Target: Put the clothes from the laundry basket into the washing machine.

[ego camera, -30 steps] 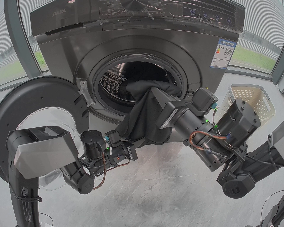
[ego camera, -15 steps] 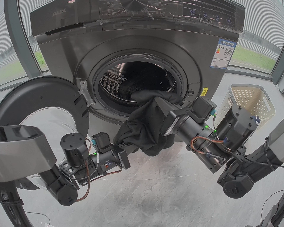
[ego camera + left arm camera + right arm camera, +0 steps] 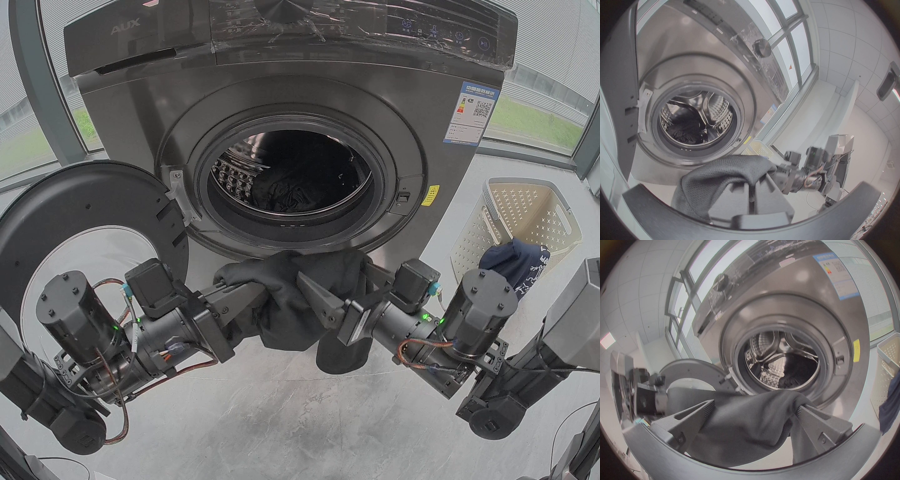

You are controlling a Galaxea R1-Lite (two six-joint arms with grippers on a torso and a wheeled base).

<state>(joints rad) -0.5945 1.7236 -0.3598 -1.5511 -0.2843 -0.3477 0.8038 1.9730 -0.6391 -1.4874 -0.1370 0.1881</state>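
Holding a dark garment [image 3: 294, 300] up off the floor [image 3: 312, 412], just below the round opening of the washing machine [image 3: 387, 112] and outside it. Pinching one end with the left gripper [image 3: 752, 187], nearly closed on a fold of cloth at the tips. Carrying the other end on the right gripper [image 3: 754, 408], spread wide, with the cloth bunched between and draped over both fingers [image 3: 693, 418]; only resting there, not clamped. Sagging loosely between the two, lowest fold hanging beside the right gripper. Facing the door [image 3: 87, 200], swung fully open to the left. Already lying deep in the drum [image 3: 237, 175]: more dark clothes [image 3: 294, 184]. Standing on the floor to the right of the washing machine, a pale laundry basket [image 3: 537, 206], with a navy garment [image 3: 515, 262] slung over its near rim
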